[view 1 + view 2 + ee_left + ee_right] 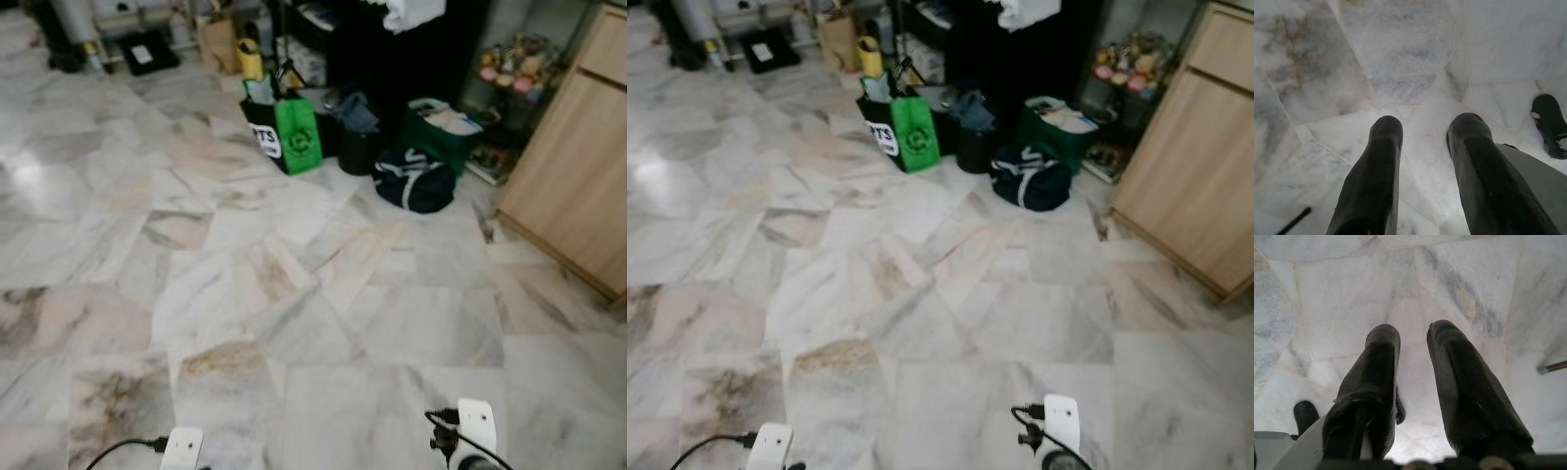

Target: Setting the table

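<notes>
Both arms hang low, pointing down at the glossy, grey-veined marble floor [294,323]. The left pincer [1422,129] has its two rounded, matte black fingers parted with nothing between them; the right pincer [1413,338] is parted more narrowly, also holding nothing. Beyond the floor stands a green shopping bag [296,137]. To its right lie a soft dark duffel bag [416,181], then a pale wooden cabinet [578,186].
</notes>
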Tool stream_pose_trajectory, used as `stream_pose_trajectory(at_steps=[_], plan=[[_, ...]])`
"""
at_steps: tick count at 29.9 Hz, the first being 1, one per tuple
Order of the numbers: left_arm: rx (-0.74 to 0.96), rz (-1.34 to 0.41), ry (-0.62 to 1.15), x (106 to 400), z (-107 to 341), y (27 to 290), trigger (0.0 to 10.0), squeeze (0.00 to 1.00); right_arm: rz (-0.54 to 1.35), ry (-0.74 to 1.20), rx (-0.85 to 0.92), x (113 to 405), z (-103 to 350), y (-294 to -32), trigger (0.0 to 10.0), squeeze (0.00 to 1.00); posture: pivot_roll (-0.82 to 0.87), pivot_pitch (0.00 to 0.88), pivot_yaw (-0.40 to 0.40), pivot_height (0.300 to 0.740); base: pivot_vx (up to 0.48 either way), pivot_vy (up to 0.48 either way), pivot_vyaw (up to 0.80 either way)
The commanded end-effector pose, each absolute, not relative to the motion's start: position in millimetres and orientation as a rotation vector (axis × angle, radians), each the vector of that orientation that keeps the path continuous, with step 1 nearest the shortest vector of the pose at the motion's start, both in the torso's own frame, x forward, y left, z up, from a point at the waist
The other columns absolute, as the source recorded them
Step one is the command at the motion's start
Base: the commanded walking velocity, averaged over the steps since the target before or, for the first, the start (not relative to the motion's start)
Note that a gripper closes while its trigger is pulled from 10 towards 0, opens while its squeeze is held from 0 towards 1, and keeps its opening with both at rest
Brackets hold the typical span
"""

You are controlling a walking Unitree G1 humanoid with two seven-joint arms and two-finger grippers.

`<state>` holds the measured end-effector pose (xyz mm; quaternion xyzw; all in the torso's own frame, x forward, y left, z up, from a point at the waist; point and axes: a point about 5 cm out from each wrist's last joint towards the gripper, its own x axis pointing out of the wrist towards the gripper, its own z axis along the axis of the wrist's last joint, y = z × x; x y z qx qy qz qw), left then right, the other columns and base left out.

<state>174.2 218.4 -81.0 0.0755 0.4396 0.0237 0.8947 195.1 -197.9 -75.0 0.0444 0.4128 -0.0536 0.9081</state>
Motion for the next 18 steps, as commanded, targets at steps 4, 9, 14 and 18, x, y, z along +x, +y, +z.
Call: stream_pose_trajectory(at_steps=[4, 9, 14, 18], plan=[[0.047, 0.066, 0.922, 187.5, -73.7, 228.5, 10.0, 0.00, -0.098, 0.863, 0.235, 196.0, -77.8, -176.0, 10.0, 0.00, -0.08, 0.109, 0.060, 0.740, 0.000, 0.000, -0.80], [0.047, 0.065, 0.922, 187.8, -73.6, 228.4, 10.0, 0.00, -0.108, 0.864, 0.222, 196.0, -77.7, -177.4, 10.0, 0.00, -0.08, 0.107, 0.060, 0.740, 0.000, 0.000, -0.80], [0.047, 0.065, 0.921, 187.9, -73.4, 228.6, 10.0, 0.00, -0.106, 0.869, 0.212, 195.7, -77.9, -178.1, 10.0, 0.00, -0.08, 0.108, 0.060, 0.740, 0.000, 0.000, -0.80], [0.046, 0.066, 0.921, 187.5, -73.6, 228.5, 10.0, 0.00, -0.110, 0.874, 0.219, 195.1, -78.3, -178.0, 10.0, 0.00, -0.07, 0.109, 0.060, 0.740, 0.000, 0.000, -0.76]])
